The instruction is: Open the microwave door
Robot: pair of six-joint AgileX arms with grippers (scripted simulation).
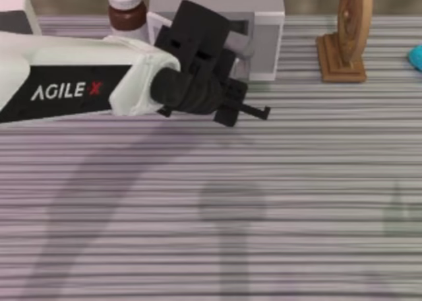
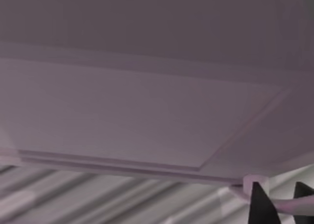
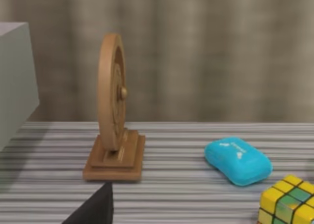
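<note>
Striped grey table point(image 1: 198, 248), left AgileX arm reaching over the far edge.

Boxy light-grey and white microwave point(image 1: 264, 24) at the far middle, white-framed microwave door point(image 2: 137, 116) largely hidden behind the black left gripper point(image 1: 254, 109); finger spread impossible to judge. White-capped jar point(image 1: 126, 10) half covered. Wooden wheel ornament point(image 1: 346, 33) cropped above. Right gripper only partly seen.

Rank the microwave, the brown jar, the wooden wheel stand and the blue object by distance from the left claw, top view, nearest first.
1. Microwave: directly behind the left claw, at the table's back.
2. Brown jar: back left, beyond the arm.
3. Wooden wheel stand: back right.
4. Blue object: right edge, farthest.
</note>
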